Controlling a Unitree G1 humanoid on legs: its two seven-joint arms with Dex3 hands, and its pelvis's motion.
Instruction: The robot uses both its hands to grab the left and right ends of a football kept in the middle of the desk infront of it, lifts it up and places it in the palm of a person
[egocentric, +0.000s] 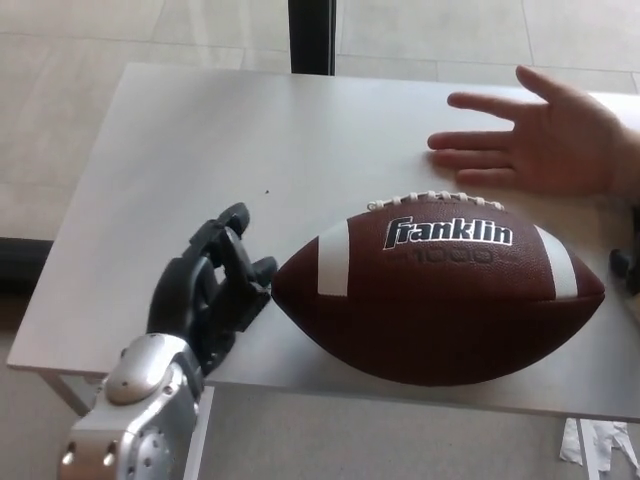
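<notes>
- The football (440, 290) lay lengthwise on the white worktop (200, 150), near its front edge, with the laces and the "Franklin" lettering facing up and away from the robot.
- The left hand (205, 300) stood just beside the ball's left tip; its fingers (228, 240) were spread apart and held nothing, and whether a fingertip touched the leather could not be told.
- Of the right hand (628, 265) only a dark sliver showed at the picture's right margin, just beyond the ball's right tip, so whether its fingers were open or closed could not be told.
- A person's hand (550, 140) was held open, palm toward the robot, beyond the ball, on the far side from the robot's fingers and toward the right, near the laces but apart from them.
- By my judgement, the step in hand was closing both hands on the two ends, and it would go best if both pressed inward together; a push from the left fingers alone would likely roll or slide the ball toward the right.
- The tips taper and the leather is pebbled, so the fingers probably needed to cup each end, not pinch its very point.
- The lift should wait until both ends were seated.
</notes>
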